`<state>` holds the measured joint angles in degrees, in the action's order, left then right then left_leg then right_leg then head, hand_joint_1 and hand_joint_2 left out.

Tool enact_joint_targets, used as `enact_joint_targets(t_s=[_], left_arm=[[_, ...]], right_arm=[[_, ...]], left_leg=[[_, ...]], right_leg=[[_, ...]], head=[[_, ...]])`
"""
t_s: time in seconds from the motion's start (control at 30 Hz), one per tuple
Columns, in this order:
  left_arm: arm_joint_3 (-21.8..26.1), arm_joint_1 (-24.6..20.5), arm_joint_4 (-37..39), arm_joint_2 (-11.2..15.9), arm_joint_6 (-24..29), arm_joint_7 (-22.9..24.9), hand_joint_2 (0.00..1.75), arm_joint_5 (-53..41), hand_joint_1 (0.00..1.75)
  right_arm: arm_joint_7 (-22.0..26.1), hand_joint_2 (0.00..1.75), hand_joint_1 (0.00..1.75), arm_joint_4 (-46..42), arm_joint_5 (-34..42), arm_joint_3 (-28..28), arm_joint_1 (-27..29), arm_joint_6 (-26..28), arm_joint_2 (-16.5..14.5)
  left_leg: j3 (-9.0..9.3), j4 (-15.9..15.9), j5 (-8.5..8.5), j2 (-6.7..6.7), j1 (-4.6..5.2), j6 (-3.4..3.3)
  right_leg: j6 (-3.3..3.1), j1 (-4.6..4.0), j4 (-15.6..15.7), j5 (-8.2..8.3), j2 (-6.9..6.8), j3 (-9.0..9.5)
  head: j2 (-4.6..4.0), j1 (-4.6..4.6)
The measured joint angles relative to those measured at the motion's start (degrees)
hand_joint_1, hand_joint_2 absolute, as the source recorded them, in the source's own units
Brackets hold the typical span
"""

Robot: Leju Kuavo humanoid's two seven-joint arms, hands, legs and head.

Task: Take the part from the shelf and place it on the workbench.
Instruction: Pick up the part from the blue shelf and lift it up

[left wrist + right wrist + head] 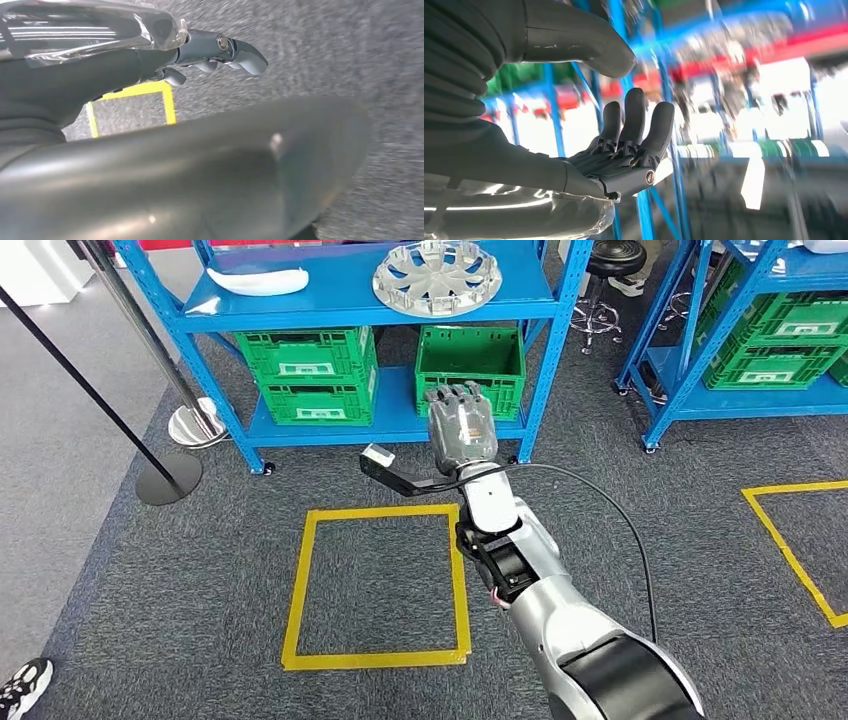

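Observation:
On the blue shelf's (pixel 370 312) upper board lie a round silver wheel cover (pixel 437 277) and, to its left, a curved white part (pixel 258 281). My right hand (pixel 461 426) reaches forward at the height of the lower board, in front of an empty green crate (pixel 470 366) and well below the wheel cover. Its fingers are apart and hold nothing, as the right wrist view shows for the right hand (pixel 624 150), with blurred blue shelf posts (pixel 621 75) beyond it. My left hand (pixel 125 55) hangs over the grey carpet, its fingers (pixel 240 54) stretched out with nothing in them.
Two stacked green crates (pixel 312 375) stand on the lower board. A yellow tape square (pixel 378 585) marks the carpet before the shelf. Barrier posts with round bases (pixel 168 477) stand at the left. A second blue shelf with green crates (pixel 770 340) is at the right. A person's shoe (pixel 22 687) is at the lower left.

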<state>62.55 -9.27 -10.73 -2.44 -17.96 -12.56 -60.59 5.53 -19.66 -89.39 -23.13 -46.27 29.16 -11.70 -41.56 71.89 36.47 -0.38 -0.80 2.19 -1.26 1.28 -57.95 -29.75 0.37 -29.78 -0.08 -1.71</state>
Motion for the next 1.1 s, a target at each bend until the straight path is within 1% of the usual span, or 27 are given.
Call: enact_joint_targets(t_s=[0.03,0.07,0.1,0.13,0.17,0.2,0.27,0.33,0.37,0.43,0.47,0.5,0.53,0.57,0.6,0.63,0.67,0.7,0.77,0.8,0.83,0.87,0.93,0.97,1.0,1.03,1.1], left_arm=[[0.0,0.1,0.0,0.0,0.0,-0.2,0.0,0.1,0.0],[0.0,0.2,0.0,0.0,-0.1,-0.3,0.0,0.1,0.0],[0.0,0.2,0.0,0.0,-0.1,-0.4,0.0,0.2,0.0],[0.0,0.2,0.0,0.0,-0.1,-0.4,0.0,0.3,0.0],[0.0,0.2,0.0,0.0,-0.2,-0.4,0.0,0.3,0.0],[0.0,0.1,0.0,0.0,-0.2,-0.4,0.0,0.5,0.0],[0.0,0.0,0.0,0.0,-0.3,-0.4,0.0,0.7,0.0],[0.0,0.0,-0.1,0.1,-0.2,-0.4,0.0,0.9,0.0],[0.0,0.1,-0.1,0.1,-0.2,-0.4,0.0,1.0,0.0],[0.0,0.3,-0.1,0.1,-0.2,-0.3,0.0,1.0,0.0],[0.0,0.4,-0.1,0.1,-0.2,-0.2,0.0,0.9,0.0],[0.0,0.4,-0.1,0.1,-0.2,-0.2,0.0,0.8,0.0],[0.0,0.5,-0.1,0.1,-0.2,-0.1,0.0,0.7,0.0],[0.0,0.5,0.0,0.0,-0.2,0.0,0.0,0.6,0.0],[0.0,0.4,0.0,-0.1,-0.2,0.0,0.0,0.5,0.0],[0.0,0.4,0.0,-0.3,-0.2,0.1,0.0,0.3,0.0],[0.0,0.3,0.0,-0.4,-0.2,0.1,0.0,0.2,0.0],[0.0,0.3,0.0,-0.5,-0.2,0.1,0.0,0.1,0.0],[-0.1,0.2,0.0,-0.4,-0.2,0.2,0.0,-0.1,0.0],[-0.2,0.1,-0.1,-0.3,-0.2,0.2,0.0,-0.1,0.0],[-0.2,0.0,-0.1,-0.2,-0.2,0.2,0.0,-0.1,0.0],[-0.2,-0.1,-0.1,-0.1,-0.2,0.2,0.0,-0.2,0.0],[-0.3,-0.2,-0.2,0.0,-0.2,0.2,0.0,-0.3,0.0],[-0.3,-0.1,-0.2,0.0,-0.2,0.2,0.0,-0.4,0.0],[-0.3,0.0,-0.2,0.0,-0.2,0.3,0.0,-0.4,0.0],[-0.3,0.0,-0.2,0.0,-0.2,0.3,0.0,-0.4,0.0],[-0.3,0.1,-0.2,0.0,-0.3,0.2,0.0,-0.3,0.0]], right_arm=[[-0.7,1.75,1.75,-0.2,0.0,-2.5,-0.2,1.2,-0.1],[-1.3,1.75,1.75,-0.3,0.0,-5.6,-0.5,1.8,-0.4],[-1.8,1.75,1.75,-0.4,0.0,-8.4,-0.7,1.8,-0.6],[-2.1,1.75,1.75,-0.4,0.2,-10.9,-1.0,1.4,-0.9],[-2.1,1.75,1.75,-0.6,0.5,-12.9,-1.2,0.9,-1.2],[-1.9,1.75,1.75,-0.7,0.8,-14.1,-1.5,0.5,-1.4],[-1.6,1.75,1.75,-1.2,1.5,-15.2,-2.5,0.2,-1.8],[-1.5,1.75,1.75,-1.5,2.0,-15.9,-3.9,0.5,-1.9],[-1.5,1.75,1.75,-1.6,2.2,-16.1,-4.3,0.7,-1.9],[-1.2,1.75,1.75,-1.7,2.5,-16.3,-4.7,0.7,-1.7],[-1.0,1.75,1.75,-1.7,2.6,-16.3,-4.7,0.6,-1.6],[-0.9,1.75,1.75,-1.7,2.7,-16.4,-4.6,0.4,-1.5],[-0.8,1.75,1.75,-1.7,2.9,-16.5,-4.6,0.2,-1.4],[-0.8,1.75,1.75,-1.7,3.0,-16.6,-4.4,0.1,-1.3],[-1.0,1.75,1.75,-1.6,3.2,-16.7,-4.2,-0.1,-1.2],[-1.5,1.75,1.75,-1.5,3.4,-16.8,-4.0,-0.3,-1.0],[-2.1,1.75,1.75,-1.3,3.6,-16.8,-3.9,-0.7,-0.7],[-3.0,1.75,1.75,-1.2,3.8,-16.8,-3.8,-1.2,-0.5],[-4.6,1.75,1.75,-1.1,4.2,-16.5,-3.9,-2.5,-0.2],[-5.3,1.75,1.75,-1.1,4.4,-16.3,-4.0,-3.2,-0.1],[-5.9,1.75,1.75,-0.9,4.7,-16.0,-4.1,-3.9,0.2],[-6.3,1.75,1.75,-0.8,5.0,-15.7,-4.0,-4.6,0.5],[-6.7,1.75,1.75,-0.4,5.9,-14.8,-3.7,-5.5,1.6],[-6.8,1.75,1.75,-0.2,6.6,-14.2,-3.3,-6.0,2.1],[-7.0,1.75,1.75,0.0,7.3,-13.6,-3.0,-6.6,2.6],[-7.5,1.75,1.75,0.2,8.2,-12.9,-2.6,-7.2,3.2],[-9.0,1.75,1.75,0.6,9.9,-11.1,-2.1,-7.9,4.8]], left_leg=[[-0.23,-2.4,-0.84,0.11,-0.21,0.17],[-0.03,-6.1,-4.32,0.41,-0.42,0.31],[0.16,-9.7,-8.93,0.88,-0.55,0.37],[0.53,-12.2,-12.7,1.29,-0.6,0.27],[0.91,-13.9,-15.52,1.57,-0.63,0.03],[1.25,-14.3,-16.01,1.58,-0.61,-0.36],[2.66,-14.3,-14.73,0.98,-0.66,-1.26],[4.28,-14.5,-13.5,0.59,-0.69,-2.12],[5.04,-14.5,-12.73,0.49,-0.65,-2.47],[6.67,-14.5,-11.21,0.13,-0.4,-2.94],[7.61,-14.5,-10.41,-0.06,-0.22,-3.08],[8.62,-14.5,-9.6,-0.25,-0.02,-3.18],[9.68,-14.5,-8.79,-0.39,0.21,-3.26],[10.66,-14.6,-8.01,-0.49,0.41,-3.32],[11.63,-14.5,-7.27,-0.63,0.61,-3.28],[12.4,-14.5,-6.51,-0.82,0.78,-3.14],[12.96,-14.5,-5.73,-0.95,0.92,-2.98],[13.51,-14.2,-5.32,-1.11,1.05,-2.79],[14.15,-12.9,-4.78,-1.12,1.23,-2.46],[13.94,-11.3,-4.6,-0.97,1.23,-2.22],[12.96,-9.2,-3.9,-0.72,1.19,-1.95],[11.19,-6.3,-2.9,-0.45,1.08,-1.66],[6.51,-0.5,-0.29,-0.17,0.71,-1.17],[4.56,0.9,0.52,-0.14,0.5,-1.0],[3.34,0.7,0.47,-0.11,0.3,-0.87],[3.0,-1.3,-0.87,-0.06,0.16,-0.76],[3.95,-8.1,-6.75,0.16,0.01,-0.59]], right_leg=[[0.16,0.21,0.0,-0.92,0.07,1.19],[0.43,0.39,0.1,-1.97,0.15,2.27],[0.76,0.47,0.0,-3.04,0.29,3.54],[1.19,0.41,0.2,-4.01,0.41,4.48],[1.7,0.3,0.5,-4.79,0.47,5.62],[2.21,0.2,0.6,-4.95,0.51,6.54],[3.11,0.21,-1.0,-3.94,0.34,6.67],[3.39,0.24,-7.0,-3.05,0.14,3.3],[3.33,0.18,-10.8,-3.75,0.05,0.62],[3.15,-0.11,-16.2,-7.64,0.03,-4.78],[2.96,-0.29,-16.9,-9.59,0.03,-6.75],[2.61,-0.52,-16.0,-10.43,0.03,-7.99],[2.06,-0.83,-13.7,-9.49,0.03,-8.54],[1.29,-1.27,-10.3,-6.63,0.02,-8.6],[0.44,-1.89,-7.0,-2.59,0.12,-8.5],[-0.25,-2.49,-4.4,0.48,0.39,-8.3],[-0.71,-2.93,-2.7,2.56,0.7,-7.94],[-0.93,-3.16,-2.1,3.3,1.04,-7.62],[-1.16,-2.81,-1.6,3.61,1.25,-6.13],[-1.37,-2.59,-1.5,3.95,1.15,-5.44],[-1.54,-2.42,-1.5,4.17,1.02,-4.73],[-1.64,-2.32,-1.4,4.06,0.91,-4.31],[-1.64,-2.16,-1.5,3.39,0.87,-3.84],[-1.52,-2.07,-1.5,2.98,0.93,-3.58],[-1.36,-1.94,-1.5,2.52,0.99,-3.21],[-1.13,-1.77,-1.5,2.0,1.03,-2.68],[-0.44,-1.44,-1.5,0.82,0.99,-1.44]], head=[[-0.01,-0.01],[-0.01,-0.05],[-0.01,-0.26],[-0.01,-0.48],[-0.01,-0.67],[-0.01,-0.78],[-0.01,-0.61],[-0.01,-0.38],[-0.01,-0.29],[-0.01,-0.23],[-0.01,-0.22],[-0.01,-0.2],[-0.01,-0.18],[-0.01,-0.16],[-0.01,-0.2],[-0.01,-0.13],[-0.01,-0.08],[-0.01,-0.02],[-0.01,0.1],[-0.01,-0.04],[-0.01,-0.18],[-0.01,-0.33],[-0.01,-0.51],[-0.01,-0.53],[-0.01,-0.54],[-0.01,-0.54],[-0.01,-0.55]])
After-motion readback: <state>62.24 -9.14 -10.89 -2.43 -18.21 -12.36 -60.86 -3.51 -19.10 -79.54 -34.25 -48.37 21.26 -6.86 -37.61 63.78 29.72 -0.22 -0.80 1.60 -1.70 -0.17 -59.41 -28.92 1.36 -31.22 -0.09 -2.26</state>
